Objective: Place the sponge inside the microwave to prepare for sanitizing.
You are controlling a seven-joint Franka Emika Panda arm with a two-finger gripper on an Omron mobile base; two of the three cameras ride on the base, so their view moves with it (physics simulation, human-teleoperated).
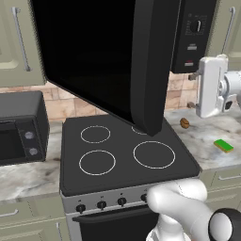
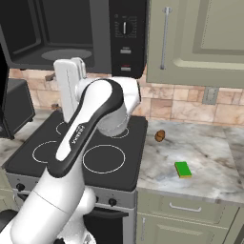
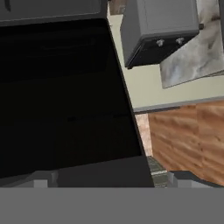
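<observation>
The sponge (image 1: 223, 145) (image 2: 182, 169), green on top, lies flat on the marble counter right of the stove. The microwave (image 1: 193, 33) (image 2: 125, 33) hangs above the stove with its wide black door (image 1: 108, 61) (image 3: 65, 96) swung out. Its grey interior and round plate (image 2: 66, 54) are exposed. My gripper (image 1: 191, 90) (image 2: 51, 91) (image 3: 111, 179) hovers high over the stove's right side, just right of the door's free edge and pointing at it. It is open with nothing between its fingers. The sponge is well below and to the right of it.
A small brown roundish object (image 1: 184, 123) (image 2: 160, 136) sits on the counter behind the sponge. A black toaster oven (image 1: 19, 127) (image 3: 162, 26) stands on the counter left of the stove (image 1: 127, 155). Cabinets flank the microwave.
</observation>
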